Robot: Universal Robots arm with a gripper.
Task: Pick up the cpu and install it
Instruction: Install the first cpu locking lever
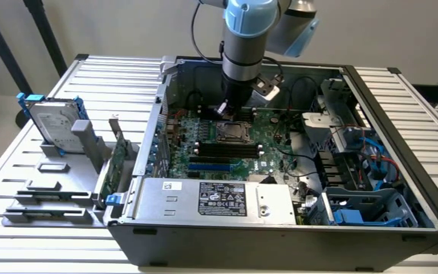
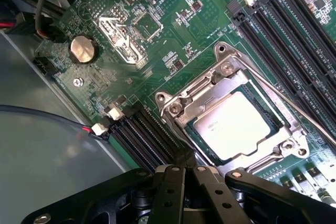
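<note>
One robot arm reaches into one open computer case (image 1: 401, 165) lying on a slatted table (image 1: 21, 171). The gripper (image 1: 223, 109) hangs just above the motherboard (image 1: 268, 157), its fingers (image 2: 181, 182) pressed together and holding nothing. One cpu (image 2: 233, 125) sits flat in the socket frame (image 2: 181, 106) near the motherboard's middle, one thin retention lever (image 2: 294, 108) lying beside it. One coin cell battery (image 2: 83, 49) lies toward the board's edge. One power supply (image 1: 215, 200) lines the case's near wall. One hard drive (image 1: 52, 123) stands upright in a holder on the table, outside the case.
</note>
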